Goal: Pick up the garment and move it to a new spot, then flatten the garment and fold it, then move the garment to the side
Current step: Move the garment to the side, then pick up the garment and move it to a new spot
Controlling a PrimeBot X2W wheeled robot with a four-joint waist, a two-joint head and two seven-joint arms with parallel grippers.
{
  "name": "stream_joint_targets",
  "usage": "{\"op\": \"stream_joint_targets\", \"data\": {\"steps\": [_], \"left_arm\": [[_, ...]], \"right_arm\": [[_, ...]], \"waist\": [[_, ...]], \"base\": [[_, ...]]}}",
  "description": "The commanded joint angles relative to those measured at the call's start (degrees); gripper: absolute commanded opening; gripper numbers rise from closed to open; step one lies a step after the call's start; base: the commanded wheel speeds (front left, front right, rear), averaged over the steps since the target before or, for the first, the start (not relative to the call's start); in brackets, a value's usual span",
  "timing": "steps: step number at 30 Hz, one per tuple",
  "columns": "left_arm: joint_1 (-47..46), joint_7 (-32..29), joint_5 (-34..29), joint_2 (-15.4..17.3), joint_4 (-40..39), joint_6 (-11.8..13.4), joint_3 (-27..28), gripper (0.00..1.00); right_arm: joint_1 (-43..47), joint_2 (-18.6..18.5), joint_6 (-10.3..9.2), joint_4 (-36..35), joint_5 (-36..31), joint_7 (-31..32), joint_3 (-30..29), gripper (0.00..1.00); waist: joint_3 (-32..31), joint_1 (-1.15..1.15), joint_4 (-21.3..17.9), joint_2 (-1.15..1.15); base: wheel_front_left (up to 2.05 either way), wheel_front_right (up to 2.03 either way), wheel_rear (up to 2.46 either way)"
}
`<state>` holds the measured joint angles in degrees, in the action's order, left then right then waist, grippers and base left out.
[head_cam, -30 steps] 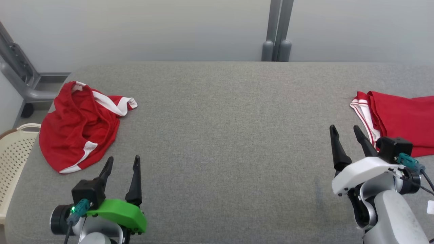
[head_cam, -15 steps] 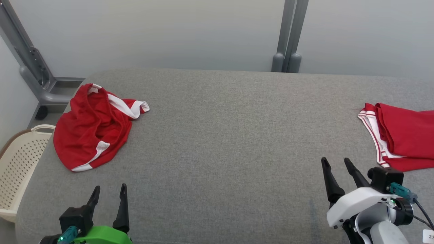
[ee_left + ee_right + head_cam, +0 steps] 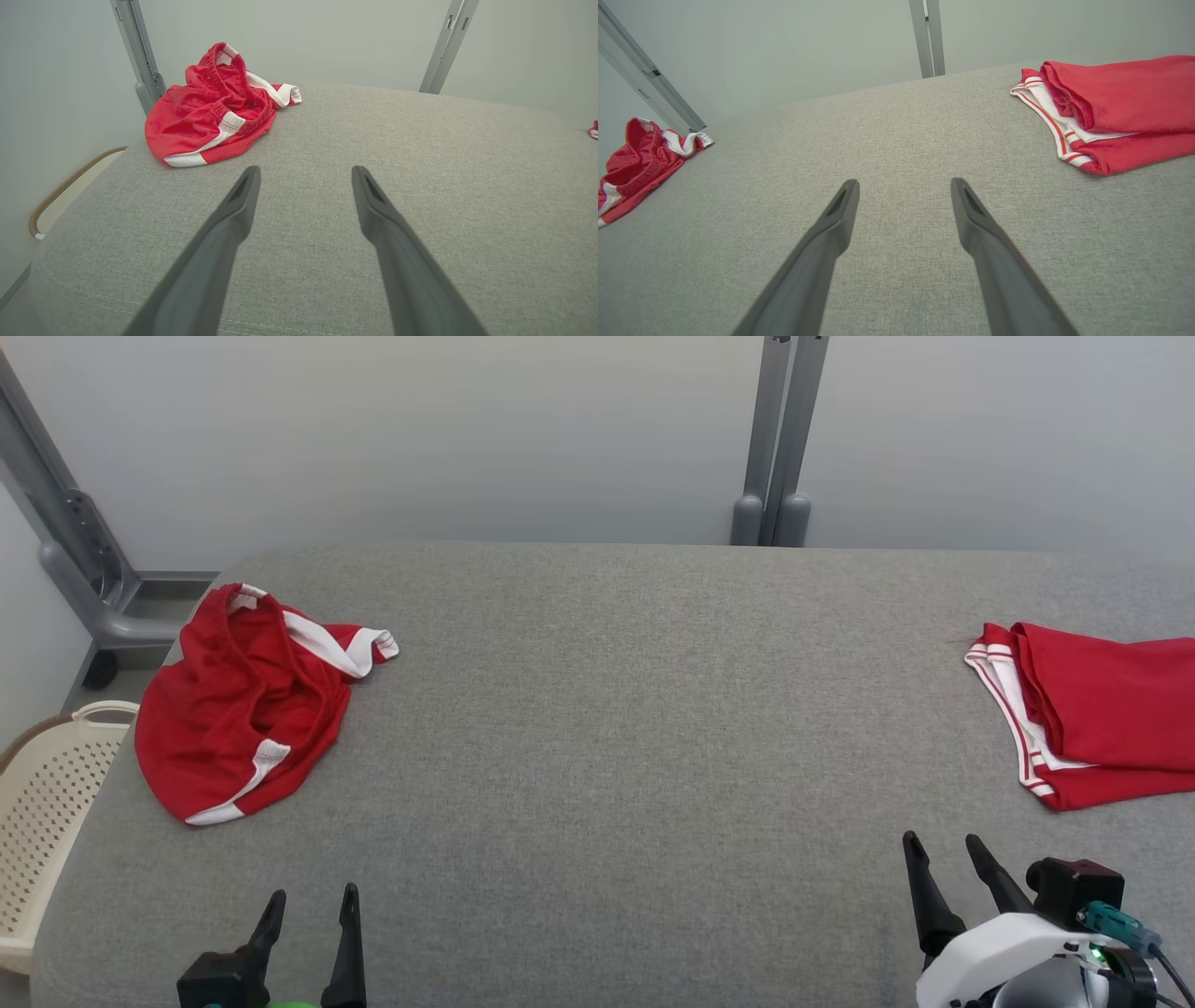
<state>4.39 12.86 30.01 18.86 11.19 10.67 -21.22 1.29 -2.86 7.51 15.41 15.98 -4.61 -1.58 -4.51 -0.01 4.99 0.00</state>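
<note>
A crumpled red garment (image 3: 238, 709) with white trim lies at the left end of the grey padded table (image 3: 607, 709); the left wrist view has it ahead and to the left (image 3: 210, 116). It also lies at the far left (image 3: 635, 158) in the right wrist view. My left gripper (image 3: 314, 893) (image 3: 306, 170) is open and empty, short of that garment, near the front edge. My right gripper (image 3: 942, 840) (image 3: 904, 182) is open and empty, in front of a folded red garment (image 3: 1102, 709) (image 3: 1111, 107) at the right end.
A cream perforated basket (image 3: 47, 803) stands off the table's left end. Grey metal posts (image 3: 775, 439) rise behind the far edge, and a grey frame (image 3: 65, 551) stands at the back left. A pale wall lies behind.
The head camera has shifted. Against the garments, both grippers have drawn back toward the table's front edge, the right one away from the folded garment. Both stayed open.
</note>
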Motion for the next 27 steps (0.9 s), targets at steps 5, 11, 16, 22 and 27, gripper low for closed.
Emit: {"op": "stream_joint_targets", "data": {"steps": [5, 11, 16, 22, 27], "left_arm": [[0.8, 0.0, -0.3, 0.0, -0.6, 0.5, -0.3, 1.0], [-0.2, -0.5, -0.3, 0.1, -0.8, 0.3, -0.8, 1.0], [-0.4, -1.0, 0.0, 0.4, -1.0, 0.3, -1.1, 1.0], [-1.0, -0.2, 0.0, 0.7, -1.1, -0.3, -1.1, 1.0], [-1.4, -0.5, -0.5, 0.9, -2.2, 0.5, -1.2, 1.0]], "right_arm": [[0.9, -0.1, -0.03, -0.1, -0.7, 0.3, -0.8, 1.0], [0.2, -0.1, -0.03, -0.3, -0.6, 0.3, -1.0, 1.0], [0.2, -0.1, -0.04, -0.2, -0.3, 0.0, -0.6, 1.0], [0.2, -0.1, -0.03, 0.2, 0.0, -0.3, -0.2, 1.0], [0.5, -0.1, -0.04, 0.3, 0.4, -0.5, 0.2, 1.0]], "waist": [[0.2, 0.01, -0.5, 0.0], [0.6, 0.01, -0.6, 0.0], [0.7, 0.01, -0.2, 0.0], [0.8, 0.01, 0.6, 0.0], [0.7, 0.01, 2.5, 0.0]], "base": [[0.0, 0.0, 0.0], [0.0, 0.0, 0.0], [0.0, 0.0, 0.0], [0.0, 0.0, 0.0], [0.0, 0.0, 0.0]]}}
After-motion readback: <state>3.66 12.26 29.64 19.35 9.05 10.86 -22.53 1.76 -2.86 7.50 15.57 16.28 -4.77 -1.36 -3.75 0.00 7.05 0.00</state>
